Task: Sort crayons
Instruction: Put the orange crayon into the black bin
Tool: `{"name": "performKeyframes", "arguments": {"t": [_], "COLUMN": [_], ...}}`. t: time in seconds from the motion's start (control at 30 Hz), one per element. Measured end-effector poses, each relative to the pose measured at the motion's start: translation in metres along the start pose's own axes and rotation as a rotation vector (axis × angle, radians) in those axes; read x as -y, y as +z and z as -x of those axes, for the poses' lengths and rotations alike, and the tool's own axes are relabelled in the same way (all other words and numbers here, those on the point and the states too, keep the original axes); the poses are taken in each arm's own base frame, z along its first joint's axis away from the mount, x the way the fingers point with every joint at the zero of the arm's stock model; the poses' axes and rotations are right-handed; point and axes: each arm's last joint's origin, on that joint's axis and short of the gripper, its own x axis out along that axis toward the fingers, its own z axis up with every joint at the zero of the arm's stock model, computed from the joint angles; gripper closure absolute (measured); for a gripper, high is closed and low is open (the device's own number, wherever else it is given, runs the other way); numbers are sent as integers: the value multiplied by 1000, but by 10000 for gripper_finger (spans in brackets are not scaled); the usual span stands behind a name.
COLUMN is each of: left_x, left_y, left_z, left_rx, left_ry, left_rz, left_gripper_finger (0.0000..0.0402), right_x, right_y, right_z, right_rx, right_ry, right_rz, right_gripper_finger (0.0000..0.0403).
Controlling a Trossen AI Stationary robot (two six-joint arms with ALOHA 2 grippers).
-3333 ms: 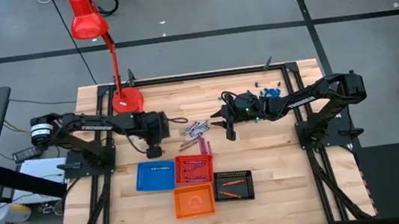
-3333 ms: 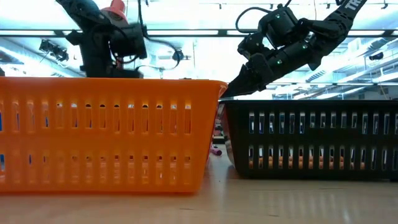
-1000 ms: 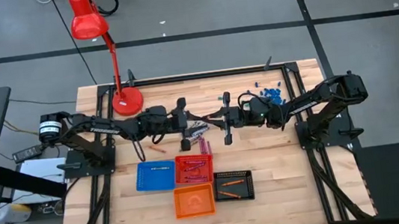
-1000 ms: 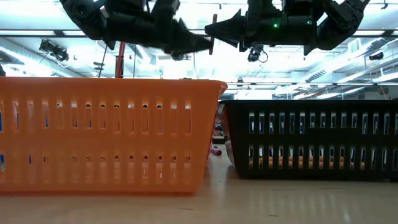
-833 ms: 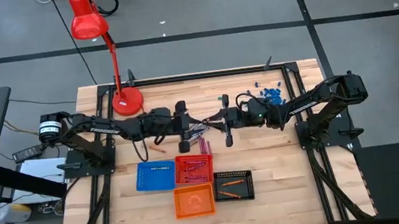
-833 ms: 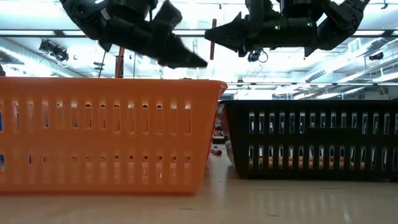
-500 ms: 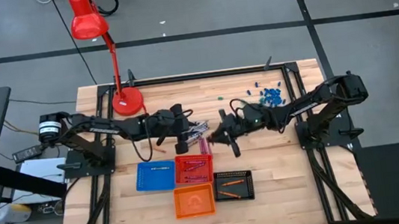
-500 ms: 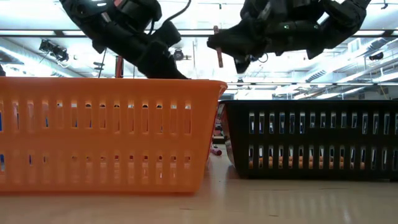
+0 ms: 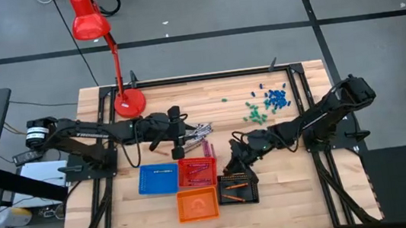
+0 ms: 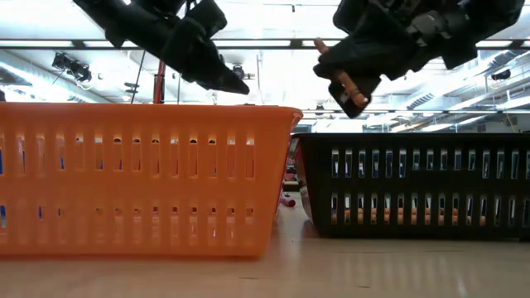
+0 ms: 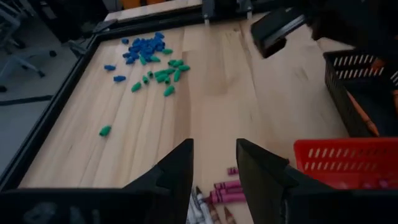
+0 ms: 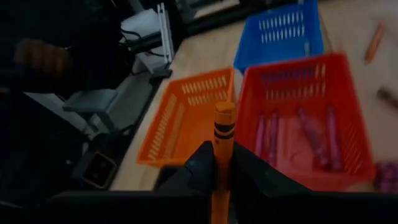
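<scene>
Right gripper (image 12: 216, 163) above black tray (image 9: 238, 189); fingers clamped on orange crayon (image 12: 221, 140). Left gripper (image 11: 214, 165) over loose crayons (image 9: 197, 132) beyond red tray, fingers parted, nothing held. Risk noted: crayon tilted, may strike rim if released early.

place: likely lab | cue: framed workbench (image 9: 185, 93), grey floor (image 9: 214, 5)

grey floor (image 9: 198, 7) crossed by dark tape lines surrounds the wooden table (image 9: 185, 93). a red desk lamp (image 9: 94, 34) stands at the table's far left corner; long ceiling lights (image 10: 273, 45) glow overhead.
</scene>
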Motion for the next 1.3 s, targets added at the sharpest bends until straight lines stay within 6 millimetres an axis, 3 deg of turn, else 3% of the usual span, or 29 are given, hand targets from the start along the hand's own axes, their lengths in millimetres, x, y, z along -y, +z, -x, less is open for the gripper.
{"name": "performKeyframes", "arguments": {"t": [0.37, 0.77, 1.03, 1.3], "left_x": [-3, -1, 0, 2], "left_y": [-3, -11, -17, -30], "left_z": [10, 11, 12, 16], "left_rx": [-62, -150, -212, -348], "left_ry": [13, -7, -19, -34], "left_rz": [-29, -67, -53, 23], "left_gripper_finger": [269, 269, 269, 269], "right_x": [-16, -27, -17, 3], "right_y": [-26, -42, -35, -15], "right_z": [-1, 0, 3, 13], "right_rx": [-174, -291, -304, -224], "right_ry": [-88, -95, -47, -73], "right_rz": [-194, -245, -237, -111], "right_gripper_finger": [355, 331, 280, 279]}}
